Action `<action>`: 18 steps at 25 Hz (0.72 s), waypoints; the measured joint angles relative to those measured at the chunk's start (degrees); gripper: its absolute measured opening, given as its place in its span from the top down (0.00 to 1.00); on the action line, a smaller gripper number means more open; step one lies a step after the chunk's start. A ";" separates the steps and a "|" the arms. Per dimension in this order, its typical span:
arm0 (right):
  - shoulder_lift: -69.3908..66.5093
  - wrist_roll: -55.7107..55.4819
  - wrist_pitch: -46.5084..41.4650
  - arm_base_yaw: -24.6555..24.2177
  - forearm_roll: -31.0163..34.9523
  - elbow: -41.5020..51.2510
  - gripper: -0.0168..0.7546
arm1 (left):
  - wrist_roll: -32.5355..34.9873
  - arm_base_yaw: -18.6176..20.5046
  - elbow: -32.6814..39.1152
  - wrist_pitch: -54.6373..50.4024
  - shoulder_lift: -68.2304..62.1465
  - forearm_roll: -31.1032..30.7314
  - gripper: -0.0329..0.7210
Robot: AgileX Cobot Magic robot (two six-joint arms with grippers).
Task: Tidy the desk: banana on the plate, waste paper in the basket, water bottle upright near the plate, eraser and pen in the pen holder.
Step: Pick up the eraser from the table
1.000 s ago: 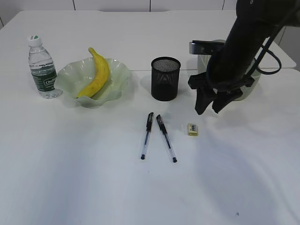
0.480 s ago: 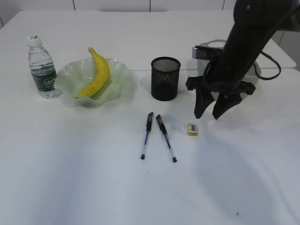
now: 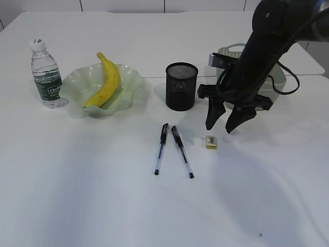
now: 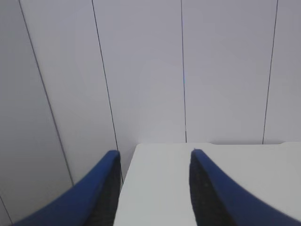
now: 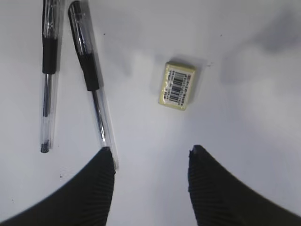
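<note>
Landmark: pen holder, standing upright at mid-desk.
Step in hand: picking up the eraser; as I judge it, the banana and bottle parts look done, the eraser and pens remain.
Right gripper: hangs in front and to the right of the holder, jaws about half open, pointing down, holding nothing.
Eraser: flat on the desk, in front of the holder and to its right, just below and left of the right gripper in the exterior view; in the right wrist view it lies ahead of the gap between the fingertips, barcode up, apart from both.
Pens: left pen and right pen lie side by side in front of the holder, left of the eraser, untouched.
Left gripper: out of the exterior view; jaws about half open, empty, aimed at a wall past a desk edge.
Banana: in the plate, left of the holder.
Bottle: upright, just left of the plate.
Basket: right of the holder, partly behind the right arm; contents not visible.
Next move: bring the gap over the eraser, lower until the tips straddle it, then close; the block is small and low, so the tips must nearly reach the desk.
</note>
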State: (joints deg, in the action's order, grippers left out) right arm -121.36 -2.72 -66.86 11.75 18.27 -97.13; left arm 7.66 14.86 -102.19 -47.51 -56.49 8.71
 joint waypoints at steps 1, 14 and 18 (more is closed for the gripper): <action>-0.11 -0.37 0.42 0.00 0.00 0.00 0.48 | 0.00 0.00 0.00 0.00 0.00 0.00 0.51; -0.47 -2.34 6.88 0.00 0.00 0.00 0.48 | 0.00 0.00 0.00 0.00 0.00 -0.08 0.51; -2.40 -3.79 6.80 0.13 0.00 0.00 0.48 | 0.00 0.00 0.00 0.00 0.00 -0.08 0.51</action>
State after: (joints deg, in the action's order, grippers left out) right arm -123.76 -6.52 -60.06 11.88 18.27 -97.13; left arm 7.66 14.86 -102.19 -47.51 -56.49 8.63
